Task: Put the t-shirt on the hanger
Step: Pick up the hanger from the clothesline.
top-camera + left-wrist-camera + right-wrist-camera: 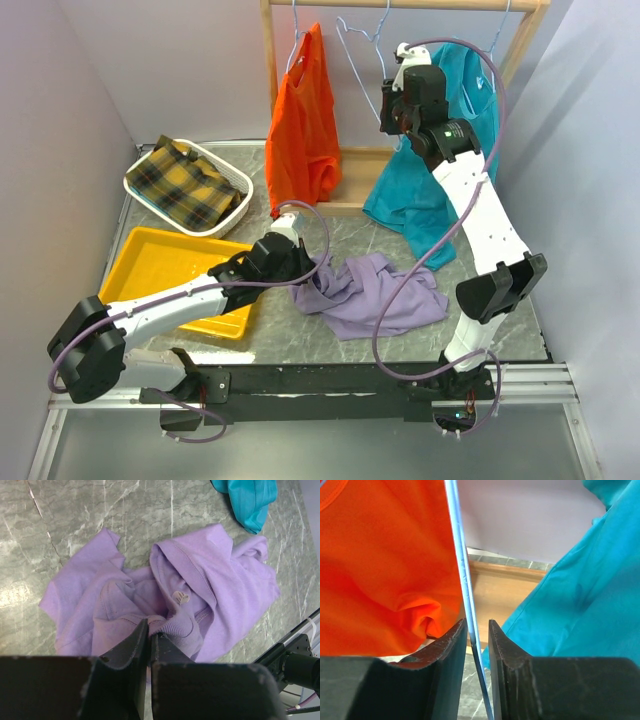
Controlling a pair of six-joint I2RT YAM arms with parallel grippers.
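Observation:
The lavender t-shirt point(380, 300) lies crumpled on the marble table in front of the arms. My left gripper point(305, 272) is down at its left edge. In the left wrist view the gripper point(149, 630) is shut on the ribbed collar of the t-shirt point(225, 580). The empty blue-silver wire hanger point(352, 45) hangs on the wooden rail at the back. My right gripper point(388, 110) is raised beside it. In the right wrist view the gripper point(478, 625) has the hanger's wire point(465, 580) between its jaws. The jaws stand narrowly apart, with a gap on the right side.
An orange garment point(305, 120) hangs left of the hanger and a teal t-shirt point(440, 190) hangs to its right, on the wooden rack point(270, 60). A white basket point(140, 165) with plaid cloth and a yellow tray point(160, 260) stand at the left.

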